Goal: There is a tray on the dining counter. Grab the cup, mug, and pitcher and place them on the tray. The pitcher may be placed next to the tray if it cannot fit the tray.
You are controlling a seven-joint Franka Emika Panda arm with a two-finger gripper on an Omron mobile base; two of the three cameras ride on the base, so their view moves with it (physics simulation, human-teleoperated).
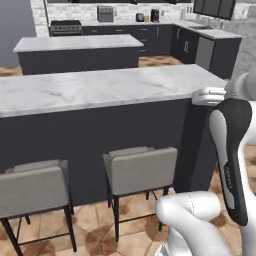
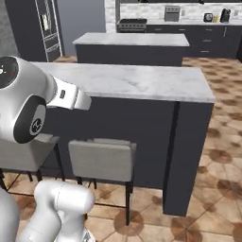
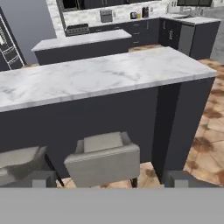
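Jaws wide apart, holding nothing; veined marble dining counter (image 3: 100, 76), grey cushioned stools (image 3: 105, 159) below.

Left base view looks forward and down from behind the arm, facing the long white grey-veined marble dining counter (image 1: 100, 90) from its stool side. Right base view faces the same counter (image 2: 137, 80) more from its right end. Hand view sits nearer, above counter height, looking down on the grey cushioned stools (image 3: 105, 157). All three share counter, stools and the far kitchen.

Two stools (image 1: 141, 170) stand before the dining counter (image 1: 100, 90) — an island (image 1: 77, 44) lies behind it.
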